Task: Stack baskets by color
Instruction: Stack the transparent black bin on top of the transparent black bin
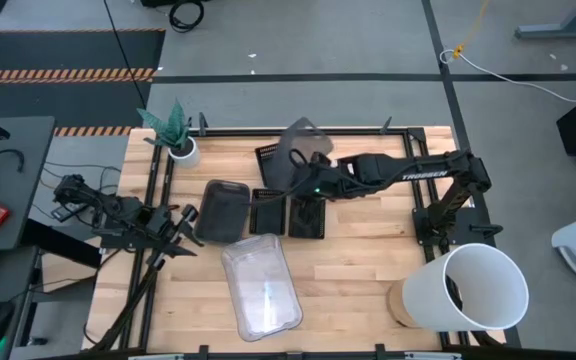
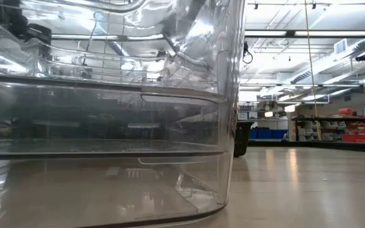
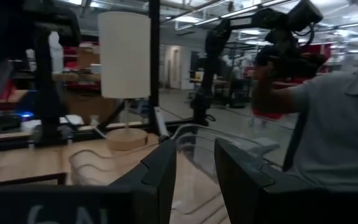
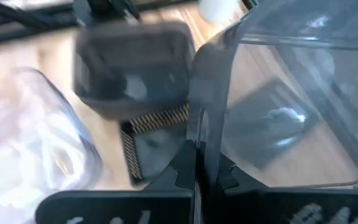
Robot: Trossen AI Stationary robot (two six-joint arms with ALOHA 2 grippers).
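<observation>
My right pincer (image 4: 197,163) is clamped on a smoky grey basket's (image 4: 291,106) rim, holding it above the black trays (image 1: 306,219). The clear basket (image 1: 260,285) lies nearer the desk's front edge, long axis front-to-back.

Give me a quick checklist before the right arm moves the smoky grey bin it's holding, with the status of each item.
1. Right gripper shut on the wall of the held smoky grey bin: ok.
2. Held bin lifted off the table, tilted over the black trays: ok.
3. Clear bin on the table near the front edge, nothing on top of it: ok.
4. Left gripper at the table's left edge beside the dark grey bin, away from the right arm's path: ok.
5. How firm the grip on the thin wall is: cannot tell.
</observation>
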